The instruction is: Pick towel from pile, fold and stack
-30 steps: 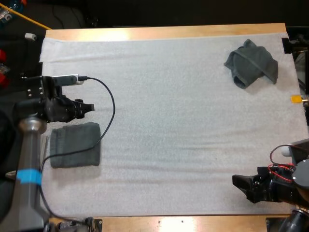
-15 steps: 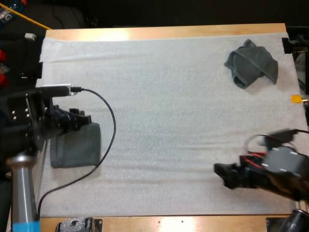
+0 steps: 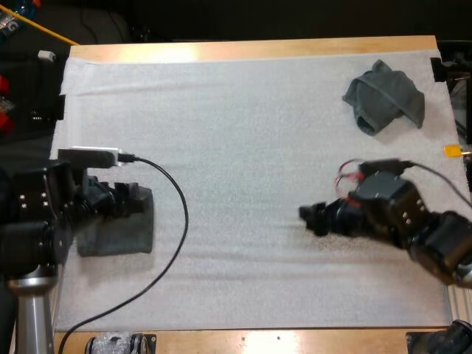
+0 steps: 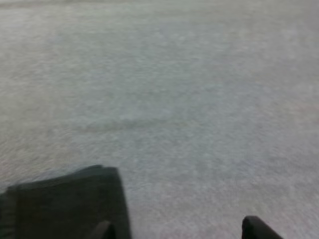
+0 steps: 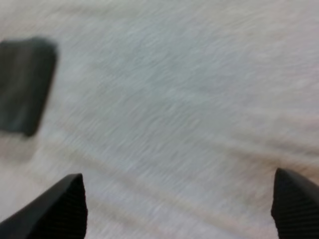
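The crumpled towel (image 3: pixel 383 96) sits well behind and off to the side of the right gripper (image 3: pixel 308 217), whose jaws are wide apart and pointing away from it toward the folded towel (image 3: pixel 118 232), so that arm's nearer but has to swing round. Left gripper (image 3: pixel 140 200) hovers over the folded one's edge, jaws apart too I think, tips barely show. No labels or writing readable anywhere

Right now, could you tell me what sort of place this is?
Probably a robot lab bench: a table with a white mat, the left gripper and right gripper, a folded towel and a crumpled towel.
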